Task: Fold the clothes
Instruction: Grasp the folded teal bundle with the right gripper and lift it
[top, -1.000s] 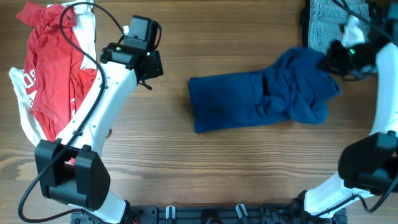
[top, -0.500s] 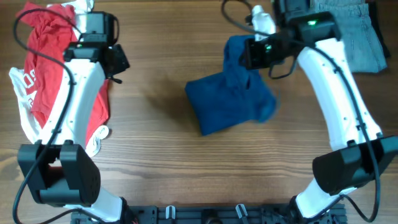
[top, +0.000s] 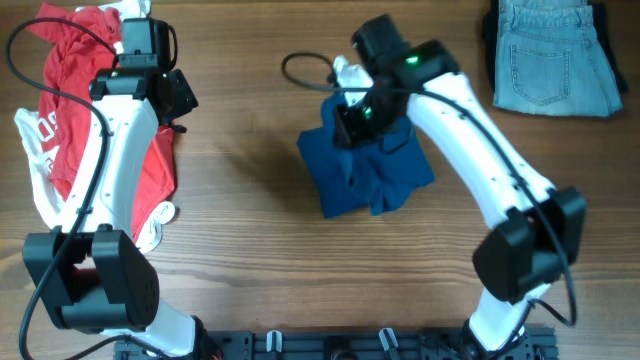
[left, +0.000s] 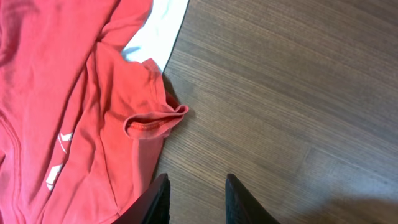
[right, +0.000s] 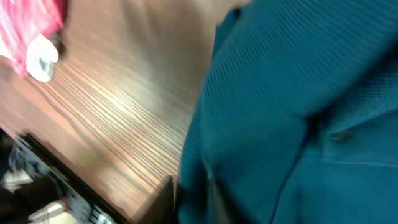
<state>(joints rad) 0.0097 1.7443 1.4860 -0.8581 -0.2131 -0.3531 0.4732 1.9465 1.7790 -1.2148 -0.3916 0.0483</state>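
A: Right claw (top: 352, 118) is well above the blue shirt (top: 368, 172) mid-desk. From the wrist camera it looks to be letting go of a fold of that knit. Blurry picture, mind, but cloth fills the gap between the fingers.

B: That fits the shape from above: the right half is bunched and doubled toward the left half, with the arm reaching across it. I'd call that a fold just being let go, not a finished one, because the edges are ragged.

A: And the left claw (left: 196, 198)?

B: Fingers parted, nothing between them, hanging over bare wood just beside the cuff of the red shirt (left: 62, 93). Parked out of the way, I'd guess, right by the next job.

A: That red one is a crumpled heap at the left edge, lying over a white garment (left: 158, 25). The jeans (top: 552, 55) sit folded flat in the far right corner, and those look done.

B: The surface is a wood-grain desk (top: 250, 250), smooth, with bare planking all round the blue shirt. A dark rail (top: 330, 345) runs along the near edge. Nothing of the room beyond shows.
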